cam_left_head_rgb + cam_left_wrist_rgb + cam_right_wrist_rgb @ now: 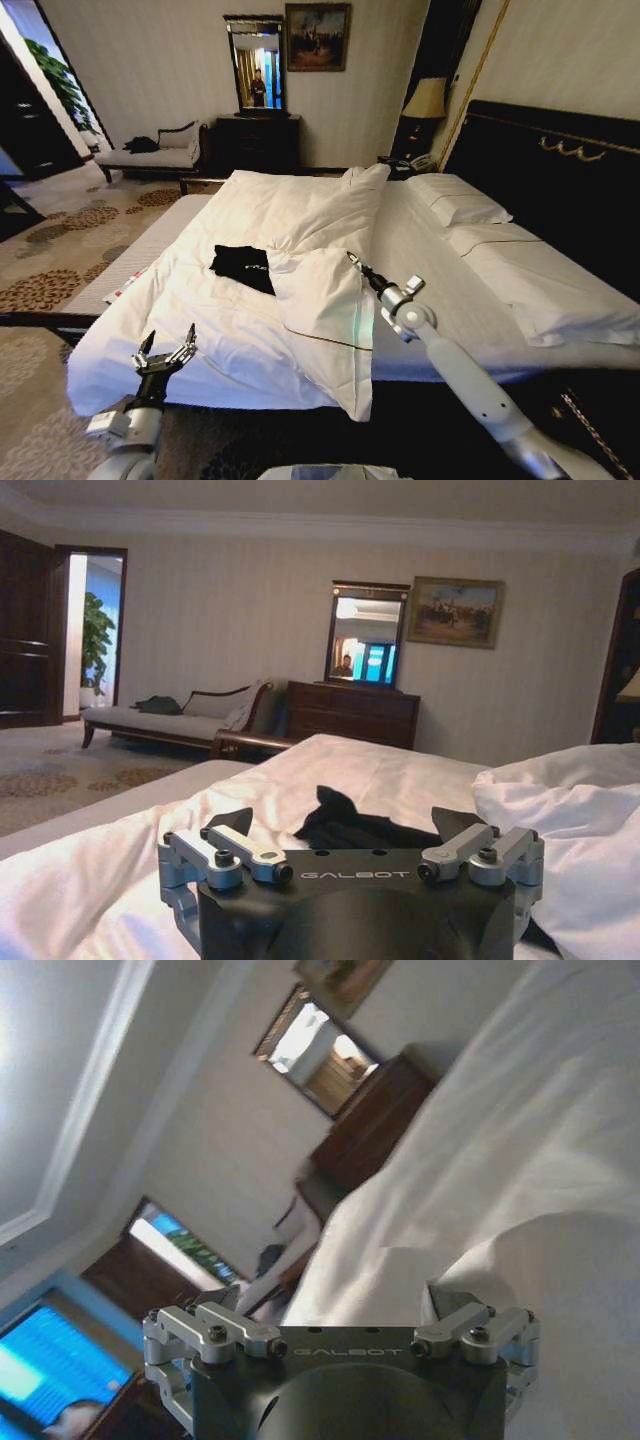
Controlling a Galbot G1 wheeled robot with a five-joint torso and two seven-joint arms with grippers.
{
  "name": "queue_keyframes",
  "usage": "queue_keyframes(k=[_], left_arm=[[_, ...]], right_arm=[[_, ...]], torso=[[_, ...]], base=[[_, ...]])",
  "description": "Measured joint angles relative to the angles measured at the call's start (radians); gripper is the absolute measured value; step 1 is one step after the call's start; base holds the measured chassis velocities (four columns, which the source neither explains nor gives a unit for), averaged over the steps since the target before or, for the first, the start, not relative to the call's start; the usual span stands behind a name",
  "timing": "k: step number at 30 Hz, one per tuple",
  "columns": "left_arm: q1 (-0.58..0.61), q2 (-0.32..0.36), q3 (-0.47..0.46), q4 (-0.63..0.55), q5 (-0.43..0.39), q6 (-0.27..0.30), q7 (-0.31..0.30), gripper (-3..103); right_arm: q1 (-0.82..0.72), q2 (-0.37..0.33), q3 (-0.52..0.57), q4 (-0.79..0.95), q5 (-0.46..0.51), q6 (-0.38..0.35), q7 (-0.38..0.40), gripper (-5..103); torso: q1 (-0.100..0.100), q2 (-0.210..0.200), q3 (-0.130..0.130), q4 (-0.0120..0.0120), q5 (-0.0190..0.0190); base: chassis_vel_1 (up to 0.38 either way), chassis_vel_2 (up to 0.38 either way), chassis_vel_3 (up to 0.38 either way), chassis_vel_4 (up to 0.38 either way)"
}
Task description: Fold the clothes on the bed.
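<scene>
The clothes are one black T-shirt (243, 267), lying crumpled on the white duvet of the bed (420, 250), left of a raised fold of bedding. In the left wrist view the T-shirt (335, 825) lies just beyond the fingers. My left gripper (167, 352) hovers open at the near-left corner of the bed, short of the shirt, holding nothing (345, 825). My right gripper (353, 260) reaches over the bed to the right of the shirt, above the bedding fold. It is open and empty (340, 1295), with white duvet close in front of it.
White pillows (470, 210) lie along the dark headboard (540, 150) on the right. A lamp (425, 100) stands by the headboard. Beyond the bed stand a dark dresser (258, 140) and a pale chaise longue (160, 150). Patterned carpet (60, 250) lies to the left.
</scene>
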Motion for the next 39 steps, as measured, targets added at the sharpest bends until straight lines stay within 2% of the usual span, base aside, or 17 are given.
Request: queue_keyframes(k=[4,6,8,15,21,24,26,29,30,33,35,37,38,39], left_arm=[[-0.002,-0.005,-0.004,0.004,0.001,-0.002,-0.002,100],[-0.001,-0.009,-0.009,0.003,0.0,-0.004,-0.003,100],[0.003,-0.011,-0.015,0.003,-0.001,-0.009,-0.006,100],[0.009,-0.011,-0.031,0.011,-0.005,-0.014,-0.013,100],[0.001,-0.012,-0.029,0.016,-0.005,-0.014,-0.014,100],[0.001,-0.012,-0.03,0.02,-0.005,-0.014,-0.015,100],[0.001,-0.011,-0.033,0.022,-0.006,-0.014,-0.015,100],[-0.002,-0.004,-0.041,0.029,-0.013,-0.014,-0.016,100],[-0.002,-0.004,-0.041,0.029,-0.013,-0.014,-0.016,100],[-0.005,-0.004,-0.041,0.034,-0.015,-0.014,-0.016,100],[-0.005,-0.005,-0.04,0.035,-0.015,-0.014,-0.016,100],[-0.007,-0.006,-0.038,0.039,-0.015,-0.015,-0.016,100],[-0.007,-0.006,-0.038,0.039,-0.015,-0.015,-0.016,100],[-0.008,-0.006,-0.038,0.041,-0.015,-0.015,-0.016,100]], right_arm=[[0.054,0.011,-0.05,-0.015,-0.014,-0.046,0.057,100],[0.079,0.019,-0.076,-0.026,-0.022,-0.097,0.128,100],[0.098,0.027,-0.093,-0.041,-0.025,-0.132,0.165,100],[0.135,0.048,-0.13,-0.067,-0.025,-0.178,0.181,100],[0.166,0.057,-0.162,-0.081,-0.018,-0.193,0.156,101],[0.187,0.074,-0.18,-0.103,-0.02,-0.194,0.145,86],[0.193,0.082,-0.185,-0.111,-0.021,-0.194,0.144,86],[0.203,0.098,-0.192,-0.128,-0.026,-0.192,0.141,70],[0.203,0.098,-0.192,-0.128,-0.026,-0.192,0.141,70],[0.205,0.105,-0.194,-0.136,-0.035,-0.186,0.139,54],[0.205,0.106,-0.194,-0.136,-0.035,-0.185,0.138,54],[0.205,0.102,-0.192,-0.127,-0.036,-0.175,0.133,42],[0.205,0.102,-0.192,-0.127,-0.036,-0.175,0.133,42],[0.203,0.1,-0.19,-0.121,-0.036,-0.171,0.13,37]], torso=[[0.0,0.0,0.0,0.0,0.0],[0.0,0.0,0.0,-0.0002,0.0003],[0.0,0.0,0.0,-0.0002,0.0003],[0.0,0.0,0.0,-0.0001,0.0002],[0.0,0.0,0.0,-0.0003,0.0002],[0.0,0.0,0.0,-0.0001,0.0001],[0.0,0.0,0.0,-0.0001,0.0002],[0.0,0.0,0.0,0.0,0.0003],[0.0,0.0,0.0,0.0,0.0003],[0.0,0.0,0.0,-0.0001,0.0003],[0.0,0.0,0.0,-0.0001,0.0002],[0.0,0.0,0.0,-0.0001,0.0003],[0.0,0.0,0.0,-0.0001,0.0003],[0.0,0.0,0.0,-0.0001,0.0003]], base=[[0.0,0.0,0.0,0.0],[0.0,0.0,0.0,0.0],[0.0,0.0,0.0,0.0],[0.0,0.0,0.0,0.0],[0.0,0.0,0.0,0.0],[0.0,0.0,0.0,0.0],[0.0,0.0,0.0,0.0],[0.0,0.0,0.0,0.0],[0.0,0.0,0.0,0.0],[0.0,0.0,0.0,0.0],[0.0,0.0,0.0,0.0],[0.0,0.0,0.0,0.0],[0.0,0.0,0.0,0.0],[0.0,0.0,0.0,0.0]])
